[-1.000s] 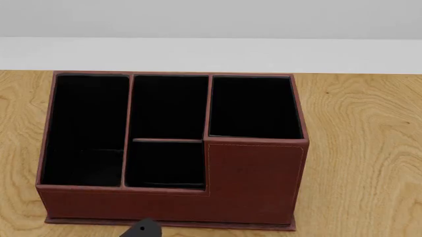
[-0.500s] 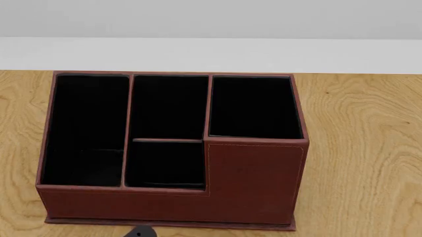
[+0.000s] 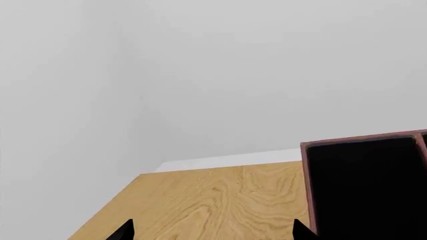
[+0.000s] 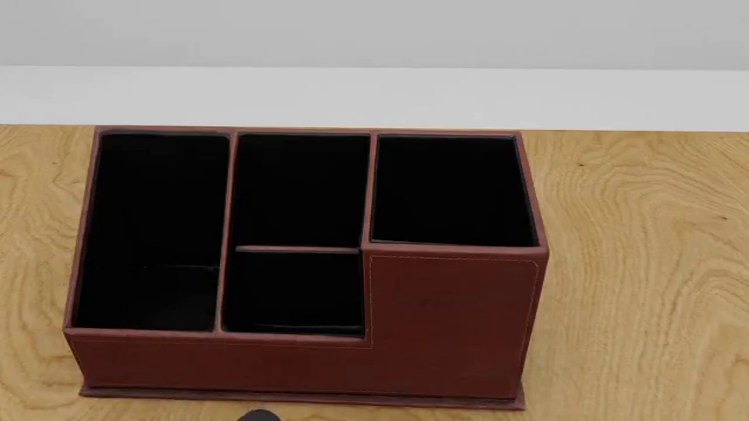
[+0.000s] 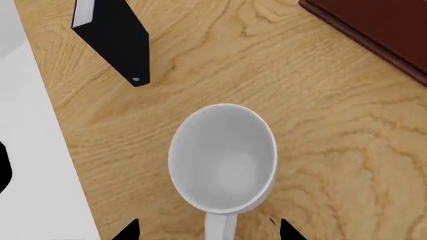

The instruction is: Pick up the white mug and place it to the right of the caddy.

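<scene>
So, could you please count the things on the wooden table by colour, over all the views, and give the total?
White: 1, the white mug
Reddish-brown: 1, the caddy
Black: none
Total: 2

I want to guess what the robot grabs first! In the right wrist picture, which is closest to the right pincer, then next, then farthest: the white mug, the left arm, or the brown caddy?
1. The white mug: right at the right pincer, its handle pointing between the tips.
2. The left arm: farther off, towards the table edge.
3. The caddy: only a corner shows, on the other side; about as far as the arm, too close to call.
</scene>
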### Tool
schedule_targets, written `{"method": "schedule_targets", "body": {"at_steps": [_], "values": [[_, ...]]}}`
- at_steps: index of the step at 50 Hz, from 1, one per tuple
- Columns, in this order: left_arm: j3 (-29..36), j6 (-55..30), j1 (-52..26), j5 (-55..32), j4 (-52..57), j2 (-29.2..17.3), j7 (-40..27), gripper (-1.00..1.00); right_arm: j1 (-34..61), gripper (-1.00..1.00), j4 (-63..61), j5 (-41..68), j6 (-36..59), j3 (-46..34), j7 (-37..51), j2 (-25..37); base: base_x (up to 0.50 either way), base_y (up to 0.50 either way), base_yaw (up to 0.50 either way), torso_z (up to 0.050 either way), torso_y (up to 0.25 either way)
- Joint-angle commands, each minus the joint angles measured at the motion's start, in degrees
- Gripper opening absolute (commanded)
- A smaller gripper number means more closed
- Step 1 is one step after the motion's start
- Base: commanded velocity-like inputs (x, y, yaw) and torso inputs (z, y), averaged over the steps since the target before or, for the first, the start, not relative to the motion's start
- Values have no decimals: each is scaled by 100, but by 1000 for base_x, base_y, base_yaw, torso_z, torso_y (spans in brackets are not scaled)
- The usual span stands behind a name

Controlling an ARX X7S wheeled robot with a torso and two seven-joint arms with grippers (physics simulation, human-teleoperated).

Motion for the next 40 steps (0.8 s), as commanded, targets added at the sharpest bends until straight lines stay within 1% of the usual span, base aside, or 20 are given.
{"method": "schedule_targets", "body": {"at_steps": [1, 40], "values": [[15, 40, 26, 5, -39, -9, -27, 100, -89, 100, 109, -112, -2, -15, -174, 14, 0, 0, 0, 0, 0], [146, 392, 58, -3, -456, 12, -99, 100, -213, 100, 610, -631, 156, -133, -817, 58, 0, 0, 0, 0, 0]]}}
